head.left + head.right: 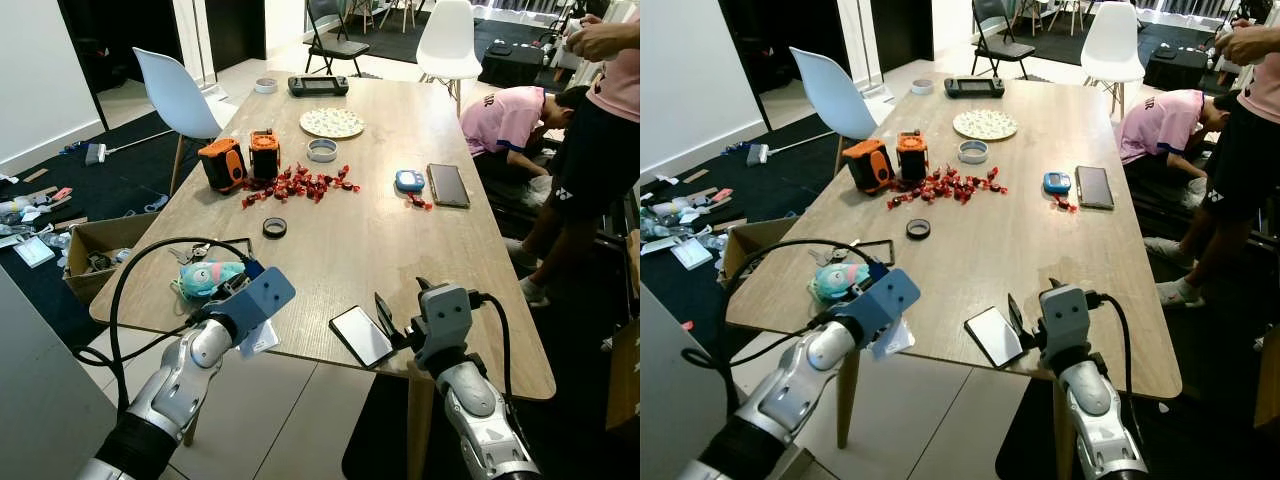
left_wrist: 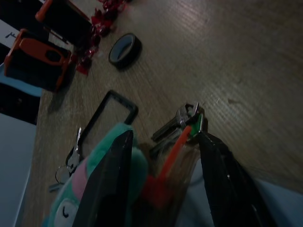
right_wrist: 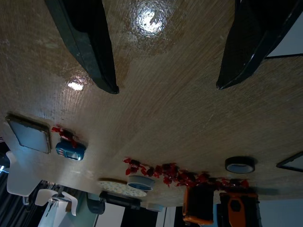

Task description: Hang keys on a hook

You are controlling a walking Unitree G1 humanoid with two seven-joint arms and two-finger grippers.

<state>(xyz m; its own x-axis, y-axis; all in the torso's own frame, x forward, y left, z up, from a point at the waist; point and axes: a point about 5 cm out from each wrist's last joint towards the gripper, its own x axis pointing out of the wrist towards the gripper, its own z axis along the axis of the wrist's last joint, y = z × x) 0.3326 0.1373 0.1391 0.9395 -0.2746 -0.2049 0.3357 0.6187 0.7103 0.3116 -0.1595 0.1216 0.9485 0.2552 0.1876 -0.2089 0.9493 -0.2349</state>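
Observation:
A bunch of keys with a green tag and an orange strap lies on the wooden table near its front left corner. My left gripper hangs open just above it, with the strap and some clear plastic between its fingers. A second key ring lies beside a teal plush toy. In the head views the blue wrist block hides the left fingers. My right gripper is open over bare wood at the table's front edge, next to a black phone.
A black tape roll, two orange devices, red candies, a plate and another phone lie farther back. White chairs stand around. People are at the right. A cardboard box sits on the floor at the left.

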